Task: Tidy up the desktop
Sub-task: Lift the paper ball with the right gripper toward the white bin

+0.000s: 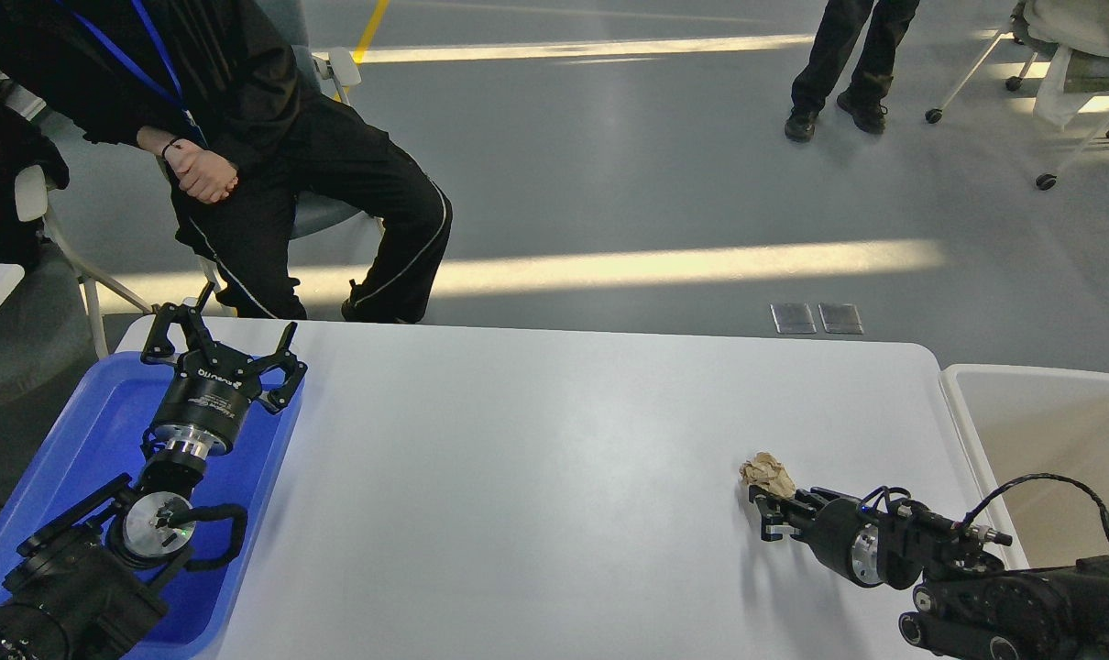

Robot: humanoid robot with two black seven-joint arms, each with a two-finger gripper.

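1. Right gripper point(763, 513) lies low over the desktop point(536, 458), at about 4 o'clock in the head view. Its fingertips are at the near edge of a crumpled paper ball point(767, 473). The fingers are seen end-on and dark, so I cannot tell whether they are apart or closed on the paper.
2. Crumpled paper ball: tan, irregular, resting on the white desktop near its right end, with the fingertips at its near edge. Judgement: very light, soft, compressible, not fragile, and not slippery, since the creases give purchase. It may skid on the smooth top if nudged from one side.
3. Hold point, as a judgement: pinch across the widest part of the wad, low, near the table surface, so that both fingers bite into folds and do not graze the top.
4. Desktop: large, white, smooth, rounded corners, filling the centre of the view. I see no other loose item on it.
5. Off-white bin point(1040, 431) sits beside the desktop's right edge, at 3 to 4 o'clock, near the paper. A likely drop place.
6. Left gripper point(222, 350), at 9 o'clock, hovers over the blue tray point(78, 440) with fingers spread apart, holding nothing.
7. Two people are beyond the table, at 11 and 1 o'clock.
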